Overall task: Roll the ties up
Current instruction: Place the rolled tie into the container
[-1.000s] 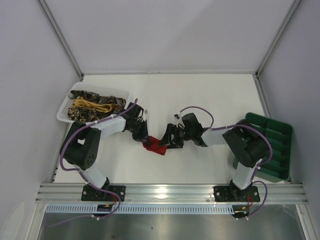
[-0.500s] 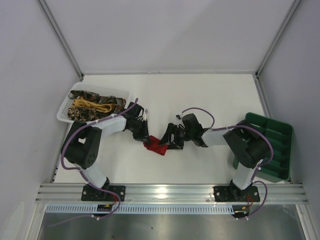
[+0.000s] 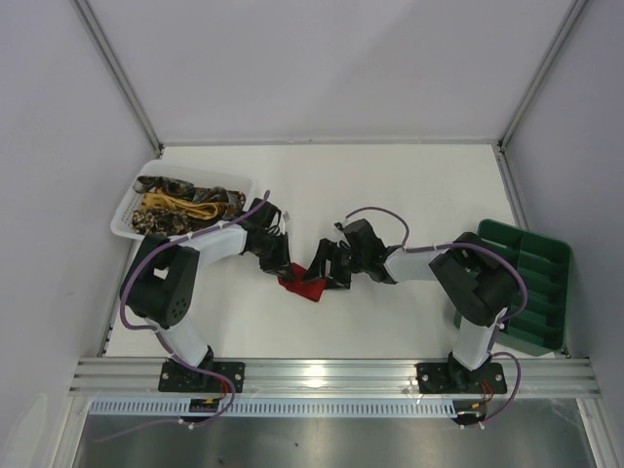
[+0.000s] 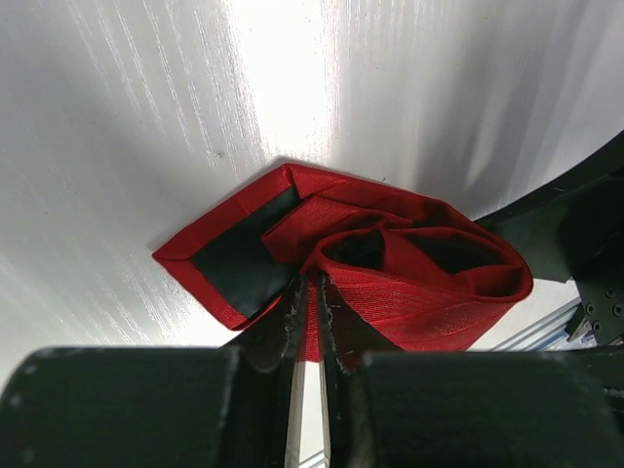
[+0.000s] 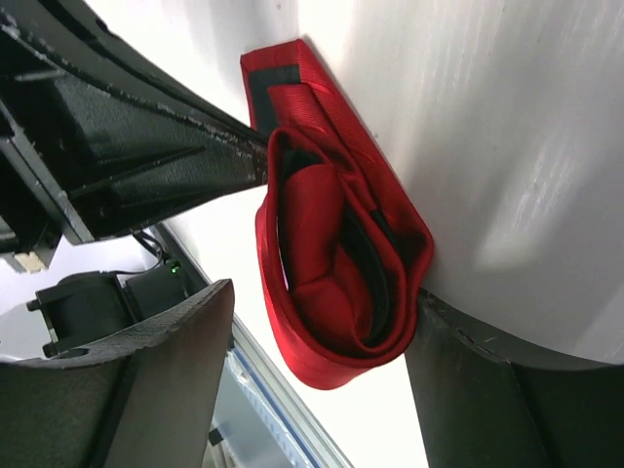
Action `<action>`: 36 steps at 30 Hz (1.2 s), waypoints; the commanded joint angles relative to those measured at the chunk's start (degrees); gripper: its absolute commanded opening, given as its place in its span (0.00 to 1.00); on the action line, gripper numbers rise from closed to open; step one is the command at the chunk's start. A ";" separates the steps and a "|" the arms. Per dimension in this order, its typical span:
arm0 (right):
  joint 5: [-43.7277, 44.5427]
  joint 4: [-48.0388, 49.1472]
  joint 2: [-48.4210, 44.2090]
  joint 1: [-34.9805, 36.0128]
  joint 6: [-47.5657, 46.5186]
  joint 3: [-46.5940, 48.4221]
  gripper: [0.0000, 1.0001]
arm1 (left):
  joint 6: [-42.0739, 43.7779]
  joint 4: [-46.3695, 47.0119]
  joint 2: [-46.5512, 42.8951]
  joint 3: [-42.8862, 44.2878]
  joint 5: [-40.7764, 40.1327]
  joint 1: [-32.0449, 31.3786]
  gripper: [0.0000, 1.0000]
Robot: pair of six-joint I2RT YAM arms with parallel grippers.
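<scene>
Left claw (image 4: 307,291) is pinched shut on a fold of the red tie (image 4: 400,278). It lies near the middle of the worktop (image 3: 390,185), between the two arms, as a loose, half-formed coil with its pointed end splayed flat. Right claw (image 5: 322,297) stands wide, a finger either side of the coil, not clamping it. Rolling looks partway done. Next, I judge, the coil needs tightening and the tail wrapping round. Other ties (image 3: 185,200) wait in the basket (image 3: 121,224), far left.

My arms (image 3: 210,244) have white links and black joints, with purple cables (image 3: 382,213). The left end effector (image 4: 307,302) has matte black fingers (image 4: 263,336).
</scene>
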 commanded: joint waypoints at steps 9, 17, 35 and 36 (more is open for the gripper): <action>1.49 -2.33 3.83 0.03 -0.59 3.86 0.57 | 1.76 1.06 0.33 1.69 1.13 0.50 0.12; -0.19 -2.07 4.62 -0.15 -1.30 4.57 0.50 | 2.38 0.53 1.21 2.83 0.96 0.50 0.12; -5.37 -7.85 2.52 -2.34 -3.05 6.85 0.00 | 1.50 -1.49 -3.79 6.87 -1.59 1.03 0.14; -5.72 -8.91 2.08 -2.69 -3.49 7.38 0.00 | 1.24 -1.67 -4.67 7.05 -1.94 1.03 0.14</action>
